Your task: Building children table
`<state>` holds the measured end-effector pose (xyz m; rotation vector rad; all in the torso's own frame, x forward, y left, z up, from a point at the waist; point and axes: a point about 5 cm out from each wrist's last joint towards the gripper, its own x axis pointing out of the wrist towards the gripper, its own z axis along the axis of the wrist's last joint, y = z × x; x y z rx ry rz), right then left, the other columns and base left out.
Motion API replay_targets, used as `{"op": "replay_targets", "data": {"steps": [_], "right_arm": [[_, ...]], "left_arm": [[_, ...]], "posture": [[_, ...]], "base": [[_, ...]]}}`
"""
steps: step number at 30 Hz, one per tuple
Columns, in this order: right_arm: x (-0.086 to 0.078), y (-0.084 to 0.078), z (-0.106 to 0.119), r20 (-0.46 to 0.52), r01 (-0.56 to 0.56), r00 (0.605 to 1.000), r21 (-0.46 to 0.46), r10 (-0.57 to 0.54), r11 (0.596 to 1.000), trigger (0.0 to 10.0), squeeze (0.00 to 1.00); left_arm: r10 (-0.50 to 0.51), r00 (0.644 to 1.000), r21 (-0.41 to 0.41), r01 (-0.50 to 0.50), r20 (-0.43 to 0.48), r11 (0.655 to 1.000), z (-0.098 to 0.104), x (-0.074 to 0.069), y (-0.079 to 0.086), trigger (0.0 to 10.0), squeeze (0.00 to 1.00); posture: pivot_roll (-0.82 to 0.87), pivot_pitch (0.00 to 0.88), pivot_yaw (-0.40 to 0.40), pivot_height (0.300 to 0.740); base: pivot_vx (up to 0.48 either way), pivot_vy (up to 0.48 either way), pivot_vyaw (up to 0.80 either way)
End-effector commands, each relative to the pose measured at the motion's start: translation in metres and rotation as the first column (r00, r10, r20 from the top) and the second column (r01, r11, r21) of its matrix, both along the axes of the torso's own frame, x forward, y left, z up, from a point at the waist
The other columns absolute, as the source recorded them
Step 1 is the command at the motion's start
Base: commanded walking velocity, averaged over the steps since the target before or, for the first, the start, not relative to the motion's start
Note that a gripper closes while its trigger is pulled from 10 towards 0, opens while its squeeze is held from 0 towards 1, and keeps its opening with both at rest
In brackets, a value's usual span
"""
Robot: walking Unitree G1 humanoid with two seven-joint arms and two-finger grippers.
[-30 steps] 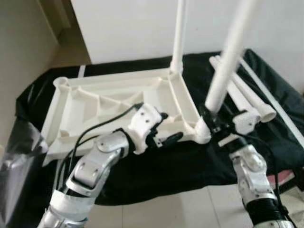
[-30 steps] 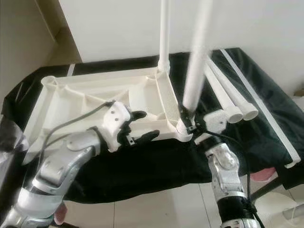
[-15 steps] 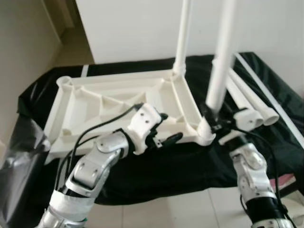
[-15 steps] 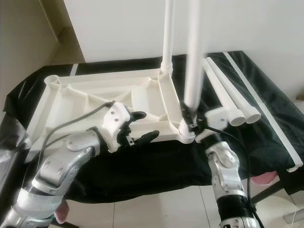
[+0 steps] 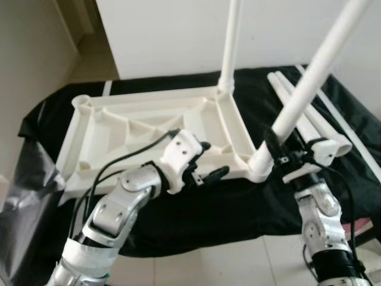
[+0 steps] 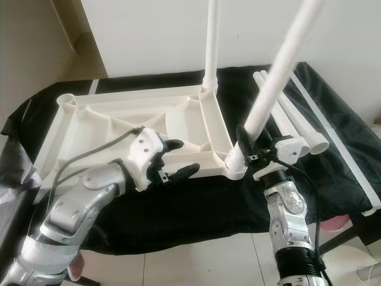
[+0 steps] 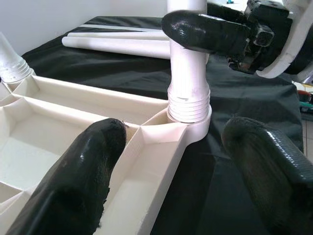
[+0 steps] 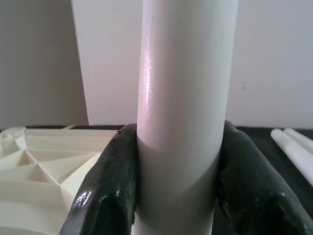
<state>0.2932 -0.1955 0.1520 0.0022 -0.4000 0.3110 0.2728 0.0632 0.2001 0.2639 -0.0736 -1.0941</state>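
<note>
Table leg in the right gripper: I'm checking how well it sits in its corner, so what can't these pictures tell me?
- Table leg: top cut off by the eye views' edge.
- Its thread: the left wrist view shows it at the socket; how deep it sits is hidden inside.
- Right gripper: its fingers cover the leg's sides.

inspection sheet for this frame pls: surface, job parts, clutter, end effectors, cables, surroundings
Surface: black cloth over a low stand.
Job's things: white table top lying upside down; one leg upright in the far corner socket; second leg tilted, its foot at the near corner socket; two spare legs lying on the cloth.
Clutter: thin white strip on the cloth.
End effectors: left end effector open beside the near rim; right end effector shut on the tilted leg.
Cables: black cable along the left arm.
Surroundings: white wall, tiled floor.
</note>
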Motion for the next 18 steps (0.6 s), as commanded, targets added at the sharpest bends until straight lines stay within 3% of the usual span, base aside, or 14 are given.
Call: {"op": "replay_targets", "data": {"steps": [1,6,18], "right_arm": [[-0.0150,-0.0010,-0.0487,-0.215,-0.036,0.977,-0.119,0.010,0.992,10.0,0.00],[-0.0207,0.0080,-0.0472,-0.186,-0.100,0.980,-0.178,0.066,0.979,10.0,0.00],[-0.0211,0.0039,-0.0469,-0.181,-0.083,0.982,-0.177,0.050,0.981,10.0,0.00]], "left_arm": [[-0.028,1.000,0.005,0.028,-0.005,1.000,0.0007,-0.0027,-0.0010,10.0,0.00],[-0.021,1.000,0.005,0.021,-0.007,1.000,0.0004,-0.0027,-0.0003,10.0,0.00],[-0.017,1.000,0.003,0.017,-0.007,1.000,0.0005,-0.0014,-0.0001,10.0,0.00]], "posture": [[-0.05,0.092,0.057,0.740],[-0.05,0.096,0.049,0.740],[-0.05,0.101,0.050,0.740]], "base": [[0.000,0.000,0.00],[0.000,0.000,0.00],[0.000,0.000,0.00]]}}
